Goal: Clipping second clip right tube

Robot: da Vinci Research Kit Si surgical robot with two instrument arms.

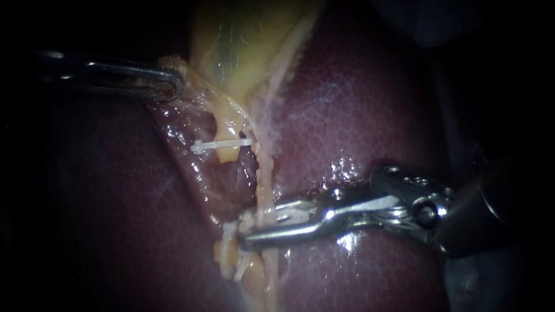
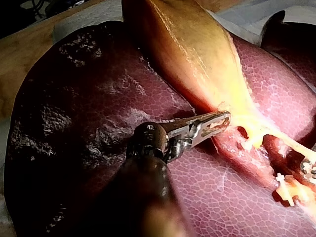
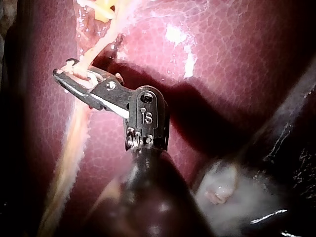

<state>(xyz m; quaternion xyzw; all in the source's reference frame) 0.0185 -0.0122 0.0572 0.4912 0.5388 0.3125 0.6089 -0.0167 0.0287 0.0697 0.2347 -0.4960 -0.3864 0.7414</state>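
Note:
In the endoscope view my right instrument [image 1: 254,226] reaches in across the liver [image 1: 358,115]. Its jaws lie close together around the pale right tube [image 1: 266,190], one on each side, with a bit of white showing at their tip. To the left, a white clip [image 1: 222,144] sits across a short yellow tube [image 1: 226,128]. My left instrument [image 1: 170,85] is shut on a fold of the gallbladder [image 1: 231,40] and holds it taut. The right wrist view shows the right instrument's jaws [image 3: 69,76] slightly open around the pale strand. In the left wrist view the left instrument's jaws [image 2: 219,121] grip the gallbladder's edge [image 2: 197,54].
Pale ragged tissue and small white pieces [image 1: 237,260] lie below the right instrument's jaws. Dark red liver surrounds the opened bed [image 1: 231,179]. In the left wrist view a wooden bench [image 2: 19,54] shows beyond the liver. A whitish lump [image 3: 222,190] lies beside the right shaft.

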